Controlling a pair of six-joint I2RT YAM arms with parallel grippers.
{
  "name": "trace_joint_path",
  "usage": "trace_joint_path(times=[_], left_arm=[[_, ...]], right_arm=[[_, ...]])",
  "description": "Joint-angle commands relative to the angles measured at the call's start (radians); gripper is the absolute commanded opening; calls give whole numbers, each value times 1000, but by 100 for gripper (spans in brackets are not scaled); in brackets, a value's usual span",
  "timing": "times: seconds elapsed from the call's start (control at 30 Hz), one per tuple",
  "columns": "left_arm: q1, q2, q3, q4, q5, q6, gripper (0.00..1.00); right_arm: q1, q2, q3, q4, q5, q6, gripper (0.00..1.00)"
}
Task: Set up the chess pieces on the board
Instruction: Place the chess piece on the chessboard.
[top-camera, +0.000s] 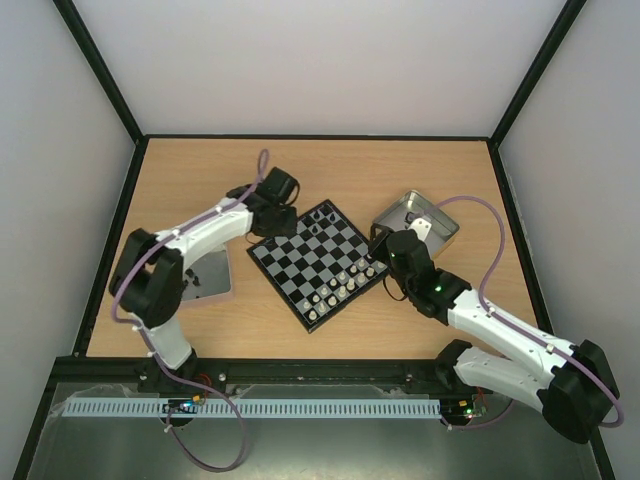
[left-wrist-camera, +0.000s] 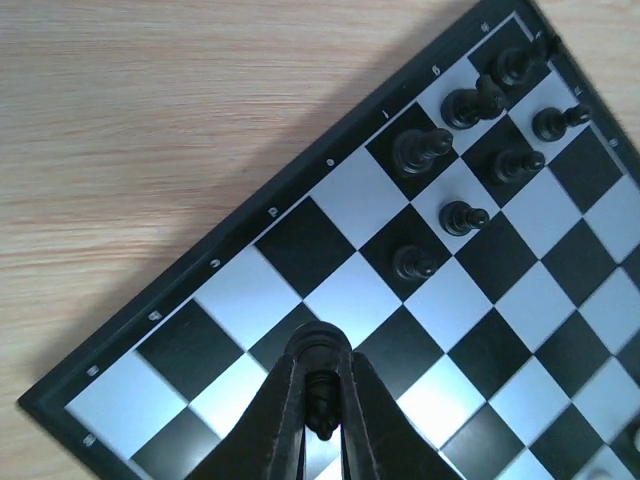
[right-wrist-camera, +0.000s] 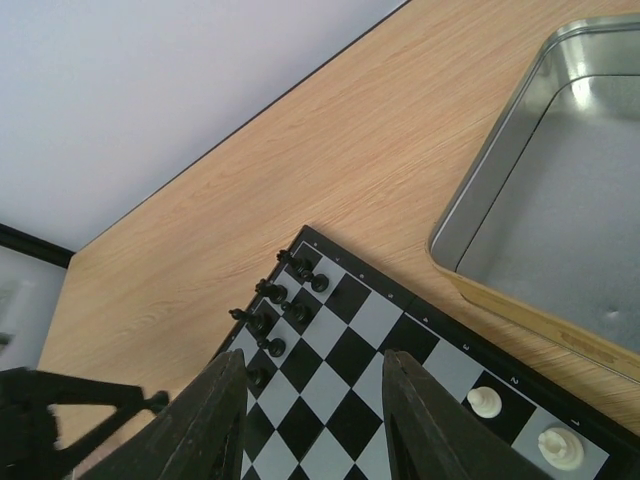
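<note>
The board (top-camera: 318, 262) lies turned like a diamond at mid-table. Several black pieces (top-camera: 316, 222) stand at its far corner, and they show in the left wrist view (left-wrist-camera: 470, 130) and the right wrist view (right-wrist-camera: 280, 305). Several white pieces (top-camera: 340, 285) stand along its near right edge; two show in the right wrist view (right-wrist-camera: 485, 402). My left gripper (left-wrist-camera: 322, 400) is shut on a black piece (left-wrist-camera: 322, 405) just above the board (left-wrist-camera: 380, 300) near its far left edge. My right gripper (right-wrist-camera: 315, 400) is open and empty above the board's (right-wrist-camera: 400, 330) right corner.
An open metal tin (top-camera: 417, 222) sits right of the board, large in the right wrist view (right-wrist-camera: 540, 200). A flat metal lid or tin (top-camera: 205, 275) lies left of the board under my left arm. Black frame rails border the table.
</note>
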Motion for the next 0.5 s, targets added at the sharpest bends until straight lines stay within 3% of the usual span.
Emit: trace_joint_path(times=[0.0,0.47], left_arm=[[-42,105,71,-63,-113,36,9],[-42,231,86,-30,-128,41,9]], right_arm=[[-6,-21,-5,-27,45,17,36],[-6,-22,-10,-28,53,13,37]])
